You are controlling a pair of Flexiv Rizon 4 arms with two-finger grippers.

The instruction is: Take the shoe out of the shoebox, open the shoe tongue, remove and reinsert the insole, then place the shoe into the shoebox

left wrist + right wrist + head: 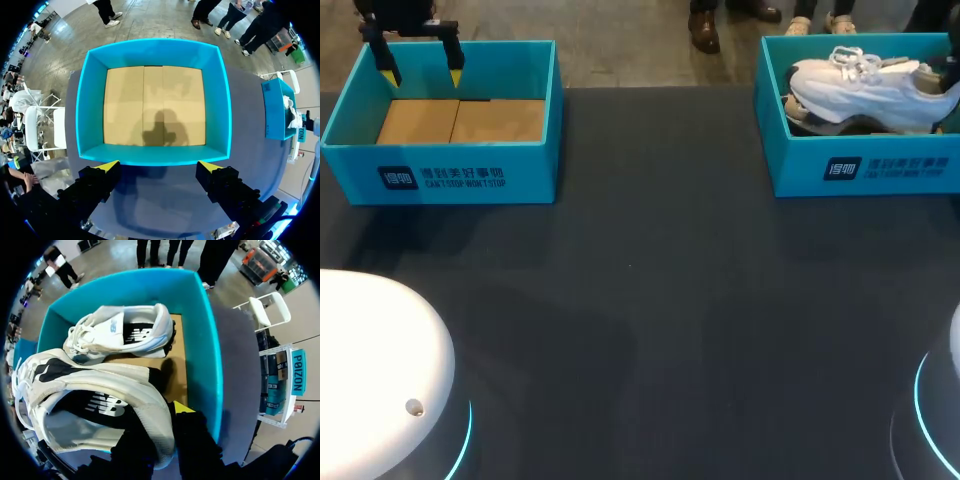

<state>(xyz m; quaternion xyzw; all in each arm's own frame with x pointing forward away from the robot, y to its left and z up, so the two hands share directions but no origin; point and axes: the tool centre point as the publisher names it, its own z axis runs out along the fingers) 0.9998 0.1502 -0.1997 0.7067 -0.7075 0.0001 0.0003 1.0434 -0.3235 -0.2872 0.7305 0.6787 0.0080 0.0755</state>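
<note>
A white sneaker [865,85] sits tilted in the teal shoebox [860,165] at the table's far right, its heel toward my right gripper [947,72]. In the right wrist view that gripper [167,412] is shut on the heel wall of the sneaker [100,395], one finger inside the shoe and one yellow fingertip [182,407] outside. A second white sneaker [125,332] stands upright on the box's cardboard floor, ahead of the gripper. My left gripper [421,72] hangs open above a second teal box [445,175] at the far left, nothing between its fingers [107,167].
The left box [155,155] holds only a cardboard floor. Between the two boxes and toward the front stretches the dark table top [650,300]. The white arm bases [375,370] stand at the front corners.
</note>
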